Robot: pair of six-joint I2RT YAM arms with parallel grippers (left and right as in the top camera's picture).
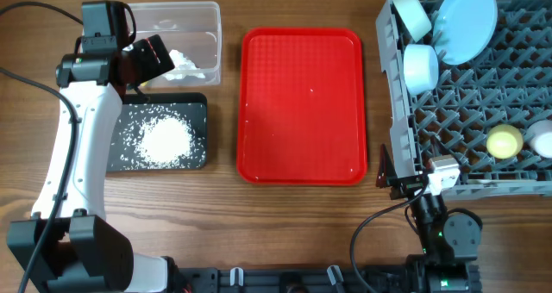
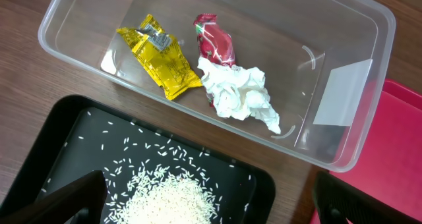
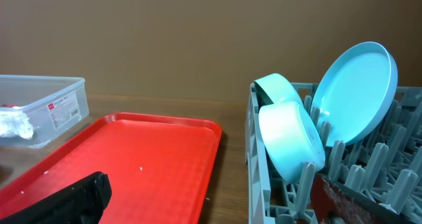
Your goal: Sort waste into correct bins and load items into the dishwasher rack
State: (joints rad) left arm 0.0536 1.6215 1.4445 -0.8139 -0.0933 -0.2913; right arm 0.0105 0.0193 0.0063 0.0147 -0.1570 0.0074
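The clear tub [image 1: 207,17] holds a yellow wrapper [image 2: 161,56], a red wrapper [image 2: 214,39] and a crumpled white tissue [image 2: 241,95]. The black tray [image 1: 194,108] in front of it holds a heap of rice grains [image 1: 164,140], which also shows in the left wrist view [image 2: 171,197]. My left gripper [image 1: 153,56] is open and empty above the near edge of the tub [image 2: 369,26]. The grey rack [image 1: 466,95] holds the light blue plate [image 1: 466,21], two pale bowls [image 1: 412,13] [image 1: 421,66] and a yellow cup [image 1: 504,142]. My right gripper [image 1: 412,179] is open and empty at the rack's front left corner.
A flat red tray [image 1: 302,103] lies between the bins and the rack, with a few stray grains on it. A pale round item [image 1: 542,138] sits at the rack's right edge, cut off by the frame. Cables run along the left side.
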